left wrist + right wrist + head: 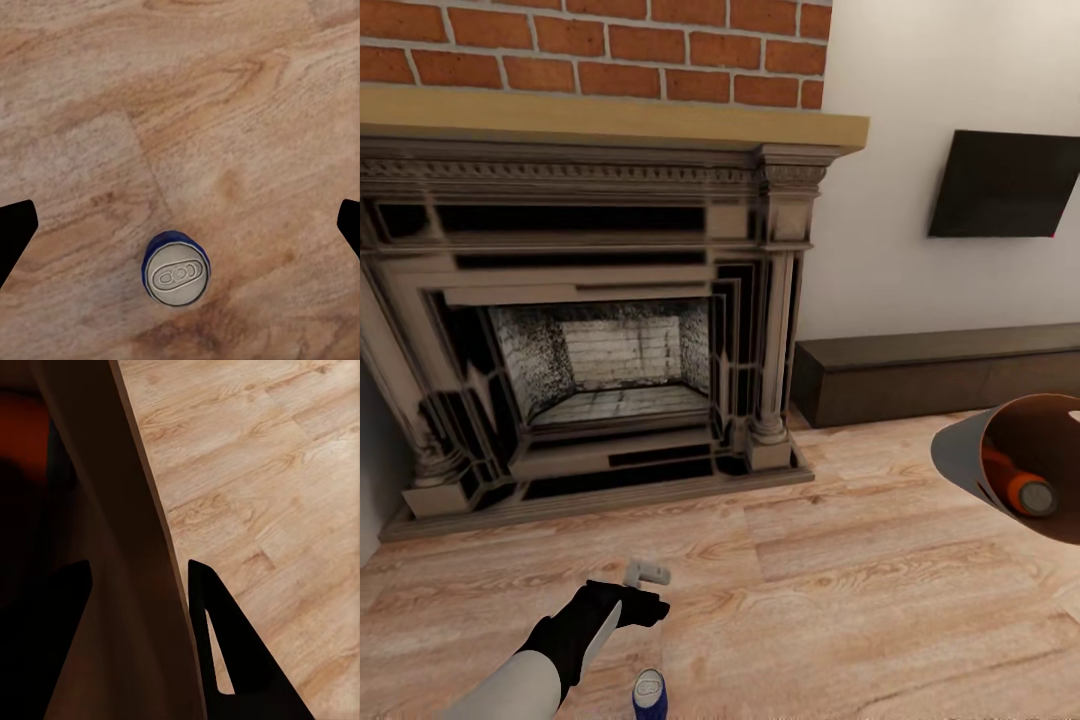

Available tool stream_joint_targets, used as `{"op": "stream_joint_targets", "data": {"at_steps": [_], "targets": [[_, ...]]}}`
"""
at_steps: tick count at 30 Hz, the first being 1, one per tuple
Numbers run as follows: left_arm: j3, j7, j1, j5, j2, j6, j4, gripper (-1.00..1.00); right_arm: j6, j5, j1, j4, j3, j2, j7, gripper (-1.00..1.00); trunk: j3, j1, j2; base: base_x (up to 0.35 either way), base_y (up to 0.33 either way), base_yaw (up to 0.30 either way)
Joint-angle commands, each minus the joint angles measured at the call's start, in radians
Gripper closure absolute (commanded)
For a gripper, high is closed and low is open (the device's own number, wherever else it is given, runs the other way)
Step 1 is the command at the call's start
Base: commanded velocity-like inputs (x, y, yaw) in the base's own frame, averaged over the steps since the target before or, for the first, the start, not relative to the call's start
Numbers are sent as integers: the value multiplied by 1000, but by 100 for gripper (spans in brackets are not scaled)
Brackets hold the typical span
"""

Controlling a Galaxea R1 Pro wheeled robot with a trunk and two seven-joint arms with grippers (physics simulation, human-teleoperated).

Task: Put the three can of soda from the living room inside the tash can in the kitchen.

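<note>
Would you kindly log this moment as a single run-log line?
left gripper: open above upright blue can on wood floor | right gripper: clamps bin wall | orange can inside bin

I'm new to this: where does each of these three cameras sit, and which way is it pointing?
Head view: on the robot's head, looking forward and down at the fireplace, wood floor and blue can; its left arm shows.
Left wrist view: near the left gripper, looking straight down at the floor; dark fingertips at both edges.
Right wrist view: near the right gripper, whose fingers straddle the bin's wall.
Shared: the head and left wrist views both show the blue can.
</note>
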Motion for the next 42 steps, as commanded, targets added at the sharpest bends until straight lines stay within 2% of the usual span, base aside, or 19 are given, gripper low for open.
{"op": "stream_joint_targets", "data": {"at_steps": [1, 11, 15, 18, 22, 28, 42], "targets": [[0, 0, 0, 0, 0, 0, 0, -100, 3, -18, -1, -1, 0, 0, 3, 100, -3, 4, -7, 0, 0, 0], [1, -7, -1, 2, -2, 3, 0, -100, 3, -18, -1, -1, 6, 2, 3, 100, -35, 41, -75, 0, 0, 0], [3, -14, -7, 5, -4, 27, 0, -100, 3, -18, 0, -1, 9, 2, 4, 100, -50, 43, -76, 0, 0, 0], [4, -15, -22, 7, -8, 76, -2, -100, 3, -18, -1, -1, 10, 2, 4, 100, -62, 44, -77, 0, 0, 0], [4, -12, -72, 10, -14, 145, -5, -100, 3, -19, -2, -1, 12, 2, 4, 100, -77, 46, -78, 0, 0, 0], [4, -15, -106, 12, -14, 163, -7, -100, 3, -18, -1, -1, 13, 3, 3, 100, -100, 49, -79, 0, 0, 0], [4, -17, -113, 9, -14, 167, -9, -100, 3, -18, -1, -1, 33, 3, 3, 100, -154, 55, -83, 0, 0, 0]]}}
